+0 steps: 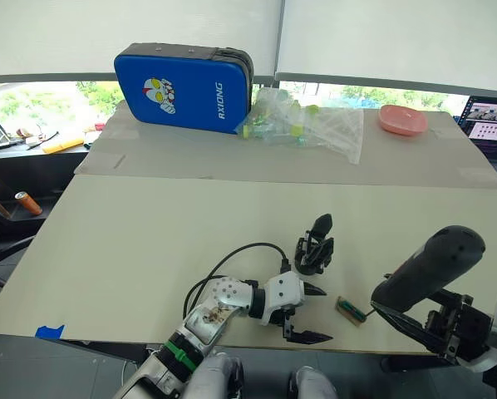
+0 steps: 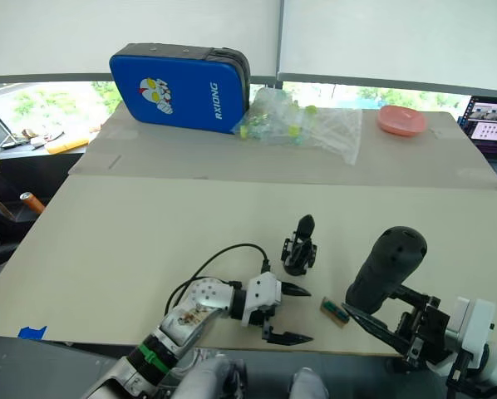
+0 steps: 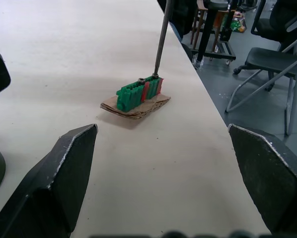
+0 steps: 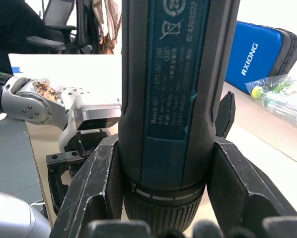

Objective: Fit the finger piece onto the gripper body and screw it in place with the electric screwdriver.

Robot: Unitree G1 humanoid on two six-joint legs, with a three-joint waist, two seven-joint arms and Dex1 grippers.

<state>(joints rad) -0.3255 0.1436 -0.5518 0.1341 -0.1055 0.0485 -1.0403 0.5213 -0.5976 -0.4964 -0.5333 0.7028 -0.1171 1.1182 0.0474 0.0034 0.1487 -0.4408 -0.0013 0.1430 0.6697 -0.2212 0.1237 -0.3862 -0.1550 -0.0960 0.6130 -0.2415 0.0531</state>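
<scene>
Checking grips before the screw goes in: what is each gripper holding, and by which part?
The right gripper clamps the electric screwdriver around its lower barrel. The left gripper is open, holding nothing.

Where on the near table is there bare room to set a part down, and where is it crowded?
Free: the wide stretch of the near table to the left of the gripper body and beyond it up to the seam. Crowded: the near edge, where the left end effector, green bit holder and electric screwdriver cluster.
</scene>
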